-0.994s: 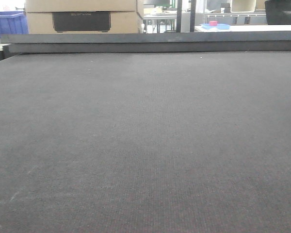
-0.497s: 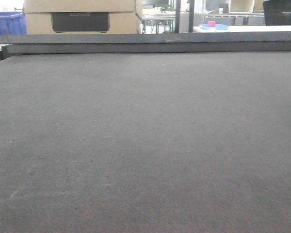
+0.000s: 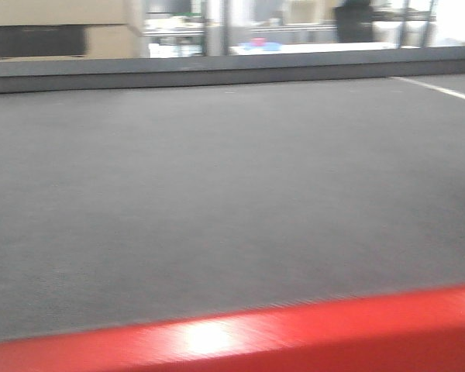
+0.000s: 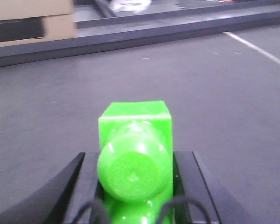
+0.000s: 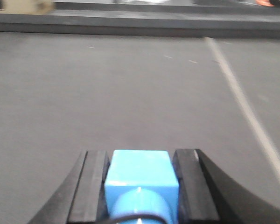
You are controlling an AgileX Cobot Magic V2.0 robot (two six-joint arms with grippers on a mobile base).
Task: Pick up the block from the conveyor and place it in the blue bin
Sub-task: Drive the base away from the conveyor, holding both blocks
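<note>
Filling the front view, the dark grey woven conveyor belt (image 3: 232, 194) runs from a glossy red band (image 3: 294, 337) to its dark grey raised rail (image 3: 217, 74). Left wrist view: the left gripper (image 4: 137, 157) flanks a bright green squared piece (image 4: 135, 121), its grip impossible to tell. Right wrist view: the right gripper (image 5: 140, 155) flanks a light blue squared piece (image 5: 141, 173), grip equally unclear, near 1 white line (image 5: 239, 100) on the belt.

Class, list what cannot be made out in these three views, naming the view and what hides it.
Front view: red band, cut off by the bottom edge and blurred; unidentifiable.
Front view: things behind the conveyor, smeared by motion blur.
Left wrist view: green piece between the fingers of the left gripper; held block or gripper part unclear, and the bottom edge cuts it.
Right wrist view: blue piece between the fingers of the right gripper; likewise.
</note>
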